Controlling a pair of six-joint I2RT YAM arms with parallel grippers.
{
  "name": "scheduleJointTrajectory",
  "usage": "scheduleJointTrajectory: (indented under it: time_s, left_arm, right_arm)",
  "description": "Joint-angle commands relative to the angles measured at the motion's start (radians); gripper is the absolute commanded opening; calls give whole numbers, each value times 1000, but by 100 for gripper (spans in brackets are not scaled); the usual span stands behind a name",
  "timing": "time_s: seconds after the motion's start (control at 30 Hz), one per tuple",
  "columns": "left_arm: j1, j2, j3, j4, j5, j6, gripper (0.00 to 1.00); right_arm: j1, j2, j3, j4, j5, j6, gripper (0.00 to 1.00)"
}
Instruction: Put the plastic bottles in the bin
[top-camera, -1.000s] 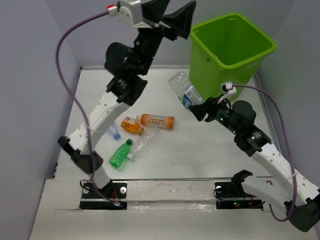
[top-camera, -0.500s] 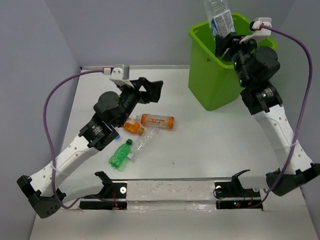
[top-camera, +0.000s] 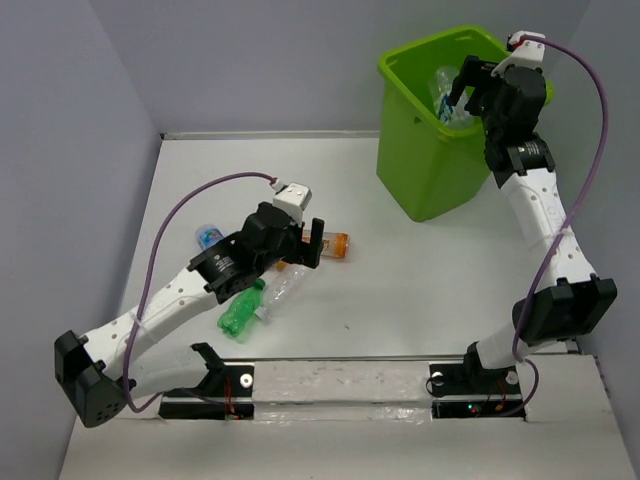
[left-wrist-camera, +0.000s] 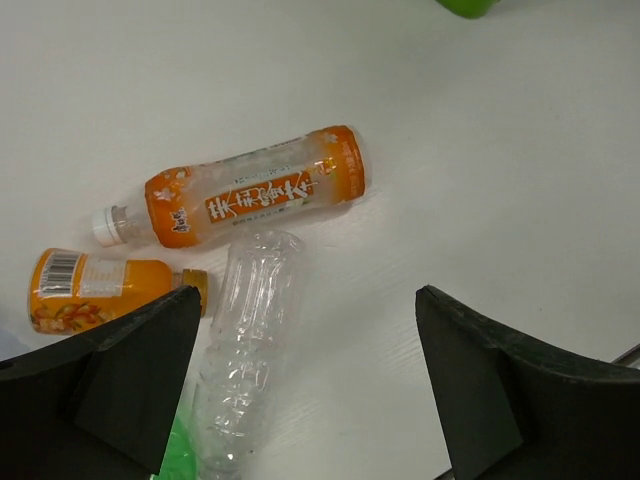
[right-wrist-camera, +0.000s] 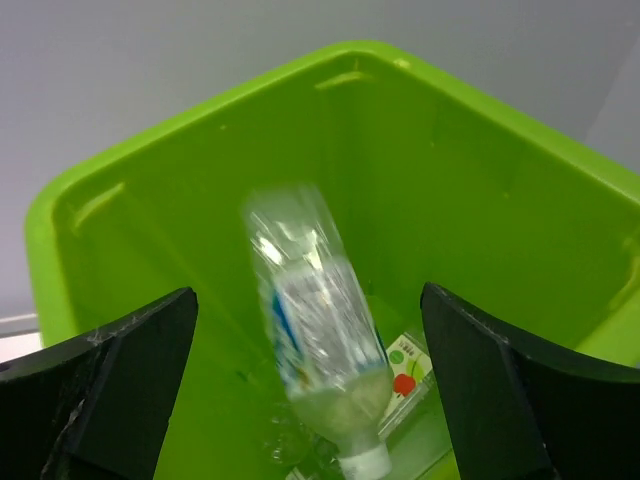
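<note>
We look down on a white table (top-camera: 420, 290) with grey walls around it. Two black and white arms reach out from its near edge.

The lime-green bin (top-camera: 420, 170) stands at the far right of the table. The right gripper (top-camera: 468, 85) hangs over the bin's open top with its fingers spread wide, pinching nothing. Its wrist camera looks at a slant into the bin. There, a clear bottle with a blue and white label (right-wrist-camera: 318, 320) lies within the green walls, cap downward and blurred. It sits between the two fingers and touches neither. A white label with red and green marks (right-wrist-camera: 405, 365) shows near the bin's floor.

The left gripper (top-camera: 310, 243) is low over a cluster of bottles left of the table's middle, also spread wide and empty. In its wrist camera, an orange-labelled bottle with a white cap (left-wrist-camera: 255, 195) lies on its side. A crumpled clear bottle (left-wrist-camera: 250, 350) lies just below it, one end touching it. A small orange bottle (left-wrist-camera: 95, 288) lies to the left, its cap just beside the clear one.

From above, a green bottle (top-camera: 240, 312) lies beside the crumpled one, nearest the arm bases. A blue-marked bottle (top-camera: 208, 235) lies apart to the left, partly hidden by the left arm.
</note>
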Motion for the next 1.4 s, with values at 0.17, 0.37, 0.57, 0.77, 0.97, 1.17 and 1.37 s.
scheduleJointTrajectory:
  time_s: [0.17, 0.37, 0.57, 0.77, 0.97, 1.17, 1.37]
  left_arm:
    - [-147, 291, 144, -10, -108, 239, 99]
    - [-149, 453, 213, 13, -154, 322, 99]
    - [-146, 517, 179, 97, -116, 494, 99]
    - [-115, 603, 211, 129, -116, 579, 99]
    - [-34, 736, 289, 128, -11, 606, 99]
    - [-11, 847, 374, 148, -43, 646, 99]
    - [14, 915, 432, 186, -69, 674, 90]
  right_arm:
    - [0, -242, -2, -71, -282, 76, 99]
    - [0, -538, -442, 28, -534, 291, 95]
    - [0, -790, -755, 50, -636, 366, 95]
    - [0, -948, -886, -1, -683, 400, 94]
    - [0, -1057, -916, -120, -699, 362, 94]
    - [0, -1140, -968, -153, -792, 383, 94]
    - [0, -1187, -1013, -202, -863, 385, 94]
